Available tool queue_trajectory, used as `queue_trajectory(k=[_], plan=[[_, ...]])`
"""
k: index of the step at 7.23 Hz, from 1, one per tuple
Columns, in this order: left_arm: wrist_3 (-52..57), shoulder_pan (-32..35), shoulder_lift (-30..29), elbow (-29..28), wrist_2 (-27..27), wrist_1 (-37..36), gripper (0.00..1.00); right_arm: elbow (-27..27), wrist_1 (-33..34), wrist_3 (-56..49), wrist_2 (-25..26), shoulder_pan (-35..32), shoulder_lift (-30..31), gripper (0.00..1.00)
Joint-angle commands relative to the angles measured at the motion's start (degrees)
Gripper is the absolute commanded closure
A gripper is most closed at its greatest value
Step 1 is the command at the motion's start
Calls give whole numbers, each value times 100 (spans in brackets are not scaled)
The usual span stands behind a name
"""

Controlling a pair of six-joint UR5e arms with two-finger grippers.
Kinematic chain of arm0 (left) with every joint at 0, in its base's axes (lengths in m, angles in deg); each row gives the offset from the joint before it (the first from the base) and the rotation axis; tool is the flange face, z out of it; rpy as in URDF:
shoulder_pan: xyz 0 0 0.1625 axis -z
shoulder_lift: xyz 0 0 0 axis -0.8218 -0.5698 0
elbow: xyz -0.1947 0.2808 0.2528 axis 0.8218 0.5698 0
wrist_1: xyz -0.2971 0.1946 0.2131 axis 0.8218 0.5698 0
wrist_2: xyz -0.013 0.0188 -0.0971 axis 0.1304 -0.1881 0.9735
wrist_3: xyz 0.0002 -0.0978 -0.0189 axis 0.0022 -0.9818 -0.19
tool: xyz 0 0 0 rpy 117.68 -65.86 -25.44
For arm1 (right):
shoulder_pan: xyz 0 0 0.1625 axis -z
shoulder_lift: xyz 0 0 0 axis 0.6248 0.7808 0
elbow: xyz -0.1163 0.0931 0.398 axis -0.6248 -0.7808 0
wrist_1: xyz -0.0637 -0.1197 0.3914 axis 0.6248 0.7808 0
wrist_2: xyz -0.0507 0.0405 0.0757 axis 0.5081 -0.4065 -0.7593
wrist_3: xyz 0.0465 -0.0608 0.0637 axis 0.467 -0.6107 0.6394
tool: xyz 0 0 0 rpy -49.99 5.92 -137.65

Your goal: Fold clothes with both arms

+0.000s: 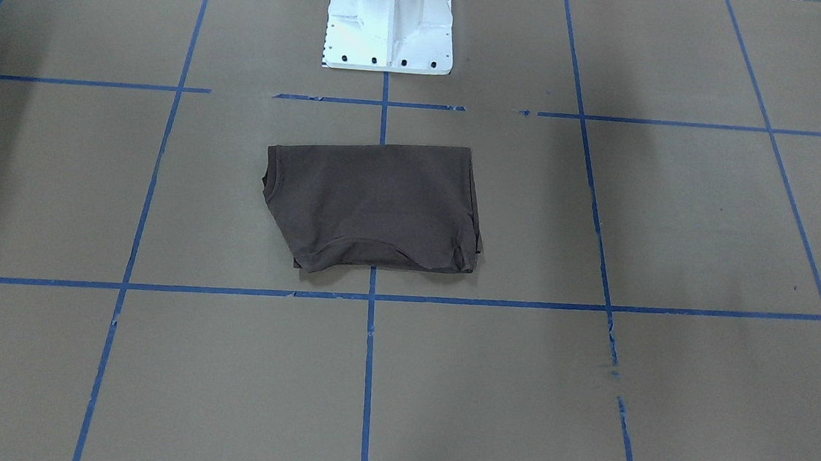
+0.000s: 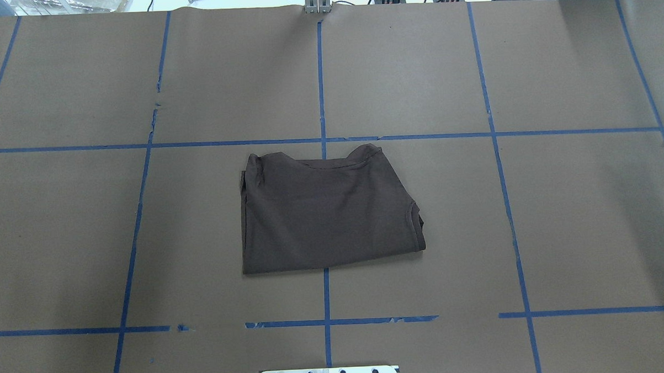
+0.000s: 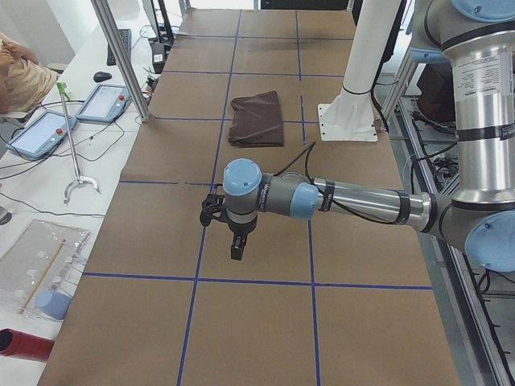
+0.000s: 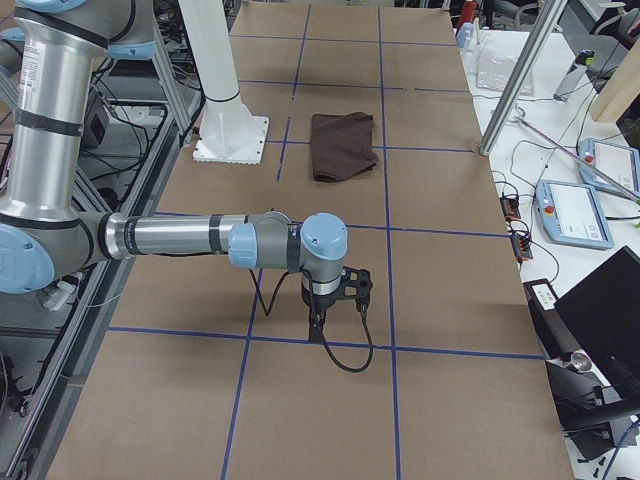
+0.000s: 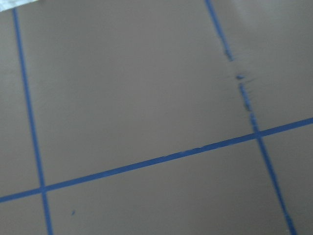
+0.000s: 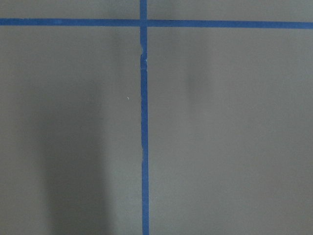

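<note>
The dark brown T-shirt lies folded into a rough rectangle on the brown paper in front of the pedestal, with nothing touching it. It also shows in the overhead view and both side views. My left arm stretches out low over the table's left end, its gripper pointing down, far from the shirt. My right arm does the same at the right end, its gripper pointing down. I cannot tell whether either gripper is open or shut. Both wrist views show only paper and blue tape.
The white pedestal stands just behind the shirt. Blue tape lines grid the brown paper. Beside the table stand a metal pole, teach pendants and a laptop.
</note>
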Motion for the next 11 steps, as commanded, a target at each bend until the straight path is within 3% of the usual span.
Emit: queue_trajectory(k=[1, 4, 5, 11], plan=[[331, 73, 210, -62, 13, -27, 0, -33, 6, -88, -65, -1, 49, 0], [462, 266, 492, -62, 13, -201, 0, -60, 6, -36, -57, -1, 49, 0], [410, 266, 327, -80, -65, -489, 0, -51, 6, -35, -48, -1, 40, 0], [436, 433, 255, 78, -57, -440, 0, -164, -3, -115, -277, -1, -13, 0]])
